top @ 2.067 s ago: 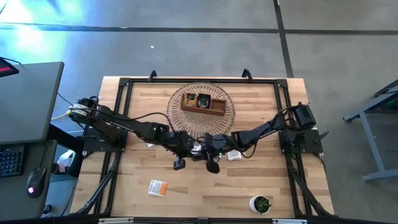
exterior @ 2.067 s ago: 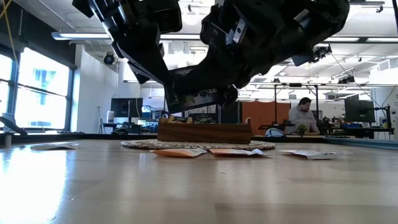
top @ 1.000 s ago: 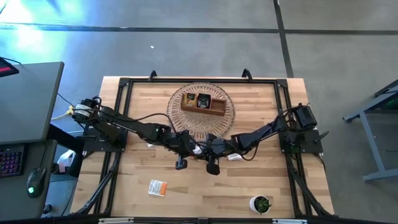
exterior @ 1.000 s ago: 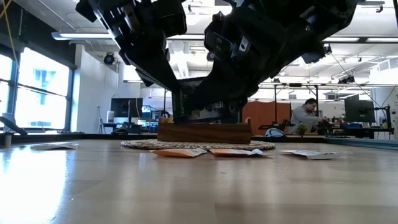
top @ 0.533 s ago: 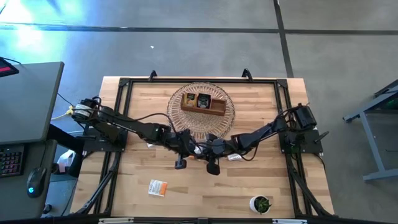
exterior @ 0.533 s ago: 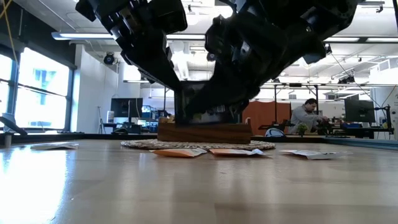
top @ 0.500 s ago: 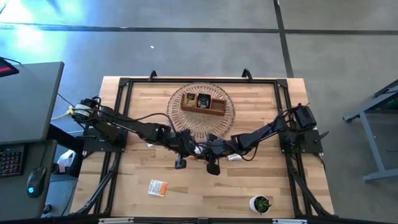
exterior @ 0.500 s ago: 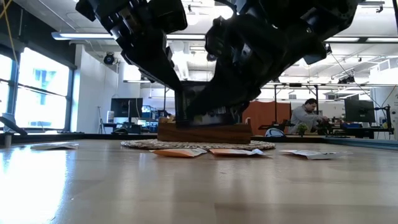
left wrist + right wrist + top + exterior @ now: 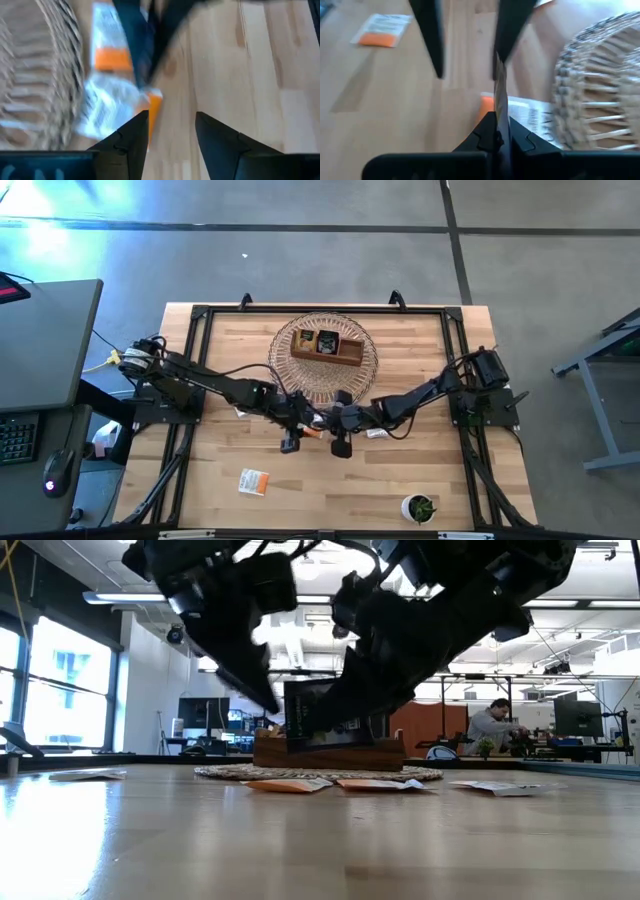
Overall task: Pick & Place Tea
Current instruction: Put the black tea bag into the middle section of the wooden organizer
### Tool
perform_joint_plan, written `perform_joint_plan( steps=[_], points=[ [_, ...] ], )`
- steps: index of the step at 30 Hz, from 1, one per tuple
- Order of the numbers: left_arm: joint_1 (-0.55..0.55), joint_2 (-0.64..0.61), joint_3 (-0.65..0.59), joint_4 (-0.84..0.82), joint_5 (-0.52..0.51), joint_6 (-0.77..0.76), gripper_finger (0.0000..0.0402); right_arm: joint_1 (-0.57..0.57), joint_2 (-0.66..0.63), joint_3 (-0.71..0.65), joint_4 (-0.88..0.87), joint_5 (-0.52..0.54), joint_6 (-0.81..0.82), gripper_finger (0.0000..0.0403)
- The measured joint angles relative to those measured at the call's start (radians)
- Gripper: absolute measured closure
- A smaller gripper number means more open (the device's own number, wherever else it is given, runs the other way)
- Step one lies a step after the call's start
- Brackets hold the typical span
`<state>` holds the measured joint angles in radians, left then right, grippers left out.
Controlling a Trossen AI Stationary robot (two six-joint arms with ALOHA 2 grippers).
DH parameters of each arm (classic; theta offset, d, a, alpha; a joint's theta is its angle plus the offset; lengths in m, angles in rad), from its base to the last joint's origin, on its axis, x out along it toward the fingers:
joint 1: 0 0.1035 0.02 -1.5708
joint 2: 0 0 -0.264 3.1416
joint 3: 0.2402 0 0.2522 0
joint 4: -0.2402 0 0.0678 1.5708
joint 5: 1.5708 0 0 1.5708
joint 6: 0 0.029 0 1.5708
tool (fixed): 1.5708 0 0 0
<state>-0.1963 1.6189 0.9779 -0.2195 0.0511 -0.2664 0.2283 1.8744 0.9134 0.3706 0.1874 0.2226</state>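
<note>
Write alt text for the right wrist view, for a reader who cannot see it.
The right end effector is shut on a dark sachet held edge-on above the wooden table. The left end effector stands open just beyond; a woven mat lies alongside, with white-and-orange sachets on the table.

grey concrete floor point(image 9: 300, 270), bright windows point(image 9: 60, 690), a seated person point(image 9: 490, 728) behind.

Both wrist views are smearing with motion blur. Print on the dark sachet point(image 9: 318, 718) pinched edge-on in the right gripper point(image 9: 498, 134) is staying unreadable. The arms are covering most sachets beneath the grippers in the high view. The distant seated person point(image 9: 488, 728) is showing too small.
</note>
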Motion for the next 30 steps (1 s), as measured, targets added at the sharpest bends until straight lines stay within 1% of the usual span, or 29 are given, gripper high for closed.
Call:
perform_joint_plan(
  steps=[3, 4, 5, 8, 11, 13, 15, 17, 19, 21, 23, 25, 26, 28, 30],
  points=[
    [0.018, -0.008, -0.001, -0.109, 0.084, -0.025, 0.0241, 0.0, 0.0, 0.0, 0.001, 0.074, -0.029, 0.0395],
    [0.025, -0.013, -0.001, -0.135, 0.102, -0.061, 0.0241, -0.001, 0.0, 0.0, 0.008, 0.094, -0.029, 0.0393],
    [0.027, -0.016, -0.001, -0.144, 0.096, -0.086, 0.0241, -0.001, -0.001, 0.0, 0.018, 0.108, -0.027, 0.0392],
    [0.027, -0.086, -0.003, -0.218, 0.021, -0.099, 0.0241, 0.0, -0.023, 0.0, 0.03, 0.115, -0.03, 0.0395],
    [0.025, -0.179, -0.005, -0.24, -0.053, -0.098, 0.024, 0.006, -0.082, -0.005, 0.023, 0.126, -0.049, 0.0398],
    [0.026, -0.252, -0.023, -0.271, -0.104, -0.091, 0.024, 0.016, -0.141, -0.022, 0.021, 0.176, -0.067, 0.0396],
    [0.027, -0.317, -0.036, -0.234, -0.123, -0.079, 0.024, 0.027, -0.2, -0.035, 0.036, 0.243, -0.097, 0.0392],
    [0.016, -0.393, -0.067, -0.256, -0.159, -0.078, 0.024, 0.035, -0.261, -0.067, 0.068, 0.287, -0.149, 0.0391],
    [0.001, -0.45, -0.093, -0.199, -0.219, -0.071, 0.024, 0.032, -0.299, -0.119, 0.161, 0.29, -0.176, 0.0394],
    [-0.018, -0.499, -0.14, -0.136, -0.312, -0.047, 0.024, 0.018, -0.308, -0.195, 0.321, 0.25, -0.171, 0.0398],
    [-0.028, -0.526, -0.184, -0.015, -0.349, -0.001, 0.024, -0.002, -0.292, -0.277, 0.503, 0.205, -0.131, 0.0397],
    [-0.026, -0.541, -0.232, 0.063, -0.336, 0.009, 0.0241, -0.026, -0.261, -0.33, 0.663, 0.185, -0.072, 0.0394],
    [-0.026, -0.539, -0.247, 0.127, -0.316, 0.008, 0.024, -0.037, -0.245, -0.35, 0.721, 0.181, -0.046, 0.0393],
    [-0.025, -0.537, -0.277, 0.2, -0.277, 0.008, 0.0241, -0.059, -0.202, -0.353, 0.787, 0.148, -0.019, 0.0396],
    [-0.028, -0.51, -0.293, 0.24, -0.27, 0.008, 0.024, -0.073, -0.171, -0.346, 0.794, 0.091, -0.017, 0.0398]
  ],
)
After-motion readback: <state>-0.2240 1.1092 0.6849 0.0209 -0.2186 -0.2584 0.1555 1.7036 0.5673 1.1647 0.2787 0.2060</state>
